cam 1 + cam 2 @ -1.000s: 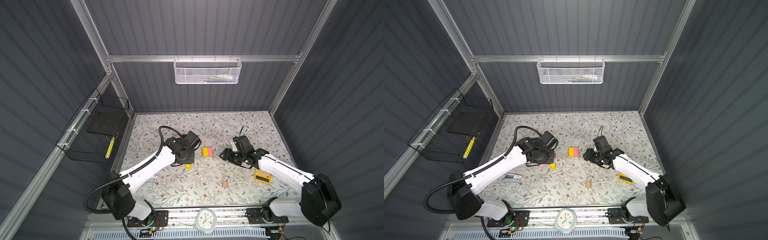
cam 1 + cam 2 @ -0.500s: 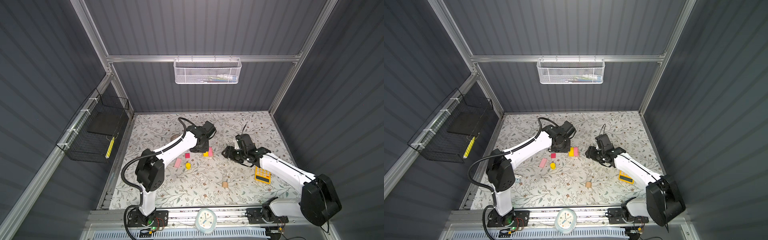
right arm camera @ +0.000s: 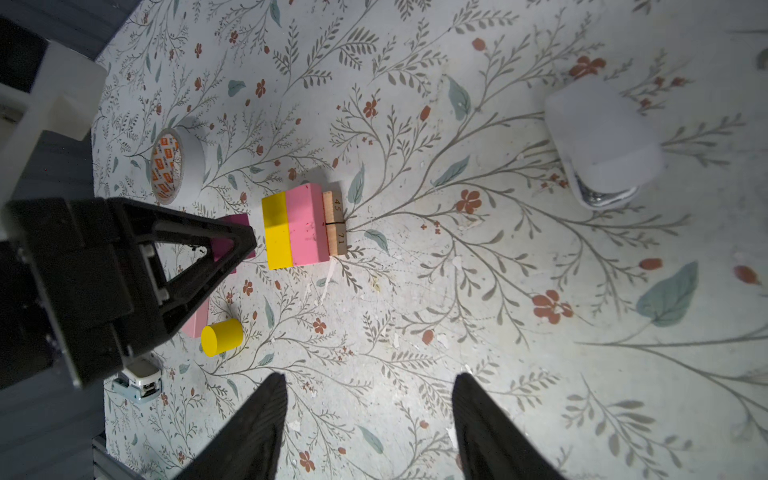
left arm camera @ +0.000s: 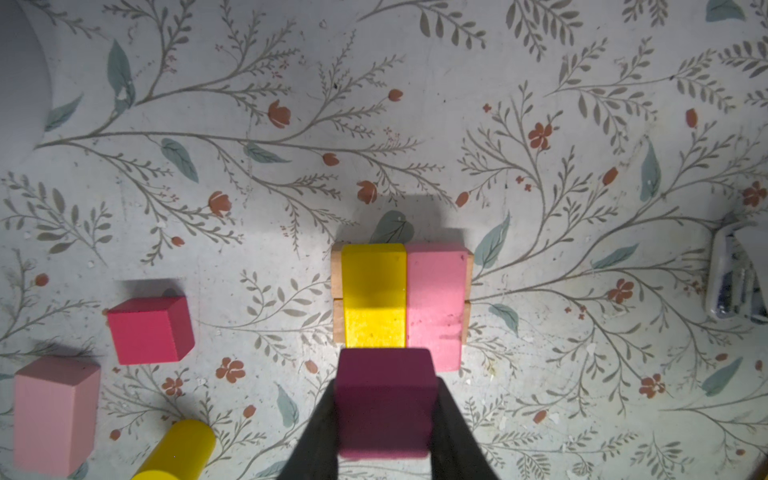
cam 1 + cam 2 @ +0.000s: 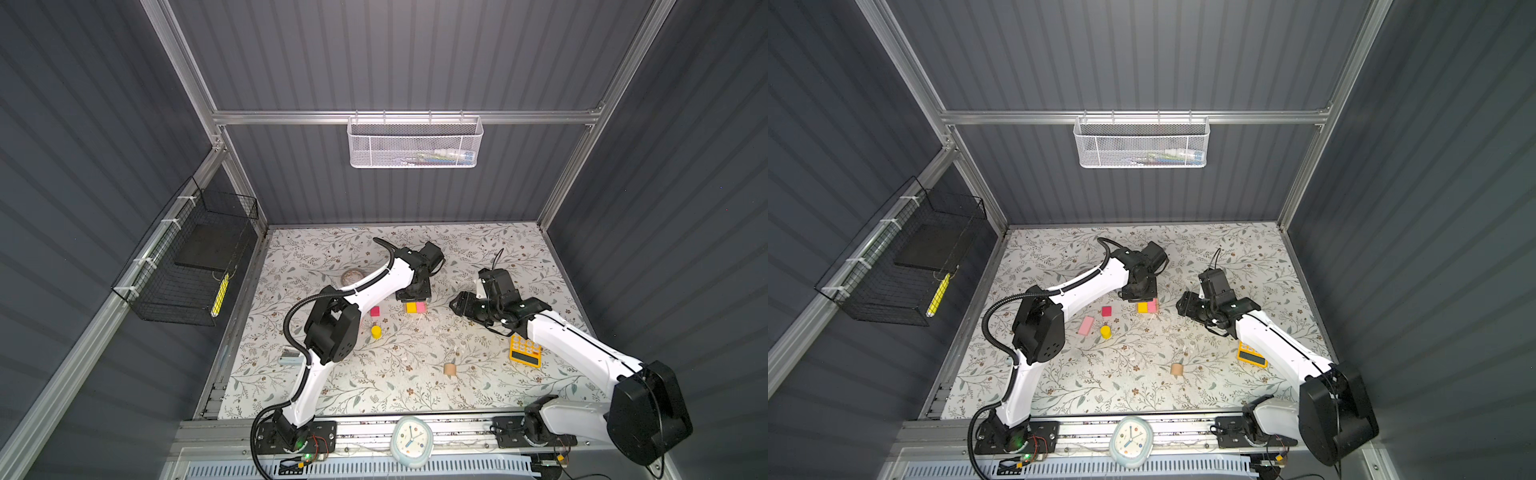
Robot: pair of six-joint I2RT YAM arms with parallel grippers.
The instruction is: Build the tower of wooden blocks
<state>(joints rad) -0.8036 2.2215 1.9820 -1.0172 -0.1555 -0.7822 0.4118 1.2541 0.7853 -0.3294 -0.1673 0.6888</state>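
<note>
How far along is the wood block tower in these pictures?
Done: two tan bars form the base, with a yellow bar and a pink bar laid across them. In hand: the left pincer grips a magenta cube near them; the right pincer is open, empty. To do: a second cube, a pink block, a yellow cylinder and a tan cylinder lie loose.

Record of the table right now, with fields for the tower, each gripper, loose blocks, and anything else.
tower: yellow bar and pink bar side by side on two tan bars
left gripper: shut on held cube, magenta, close by the tower, not yet on it
right gripper: open, empty, apart from the tower
loose blocks: loose cube, loose pink bar, yellow cylinder, tan cylinder
other: calculator, stapler, tape roll
</note>
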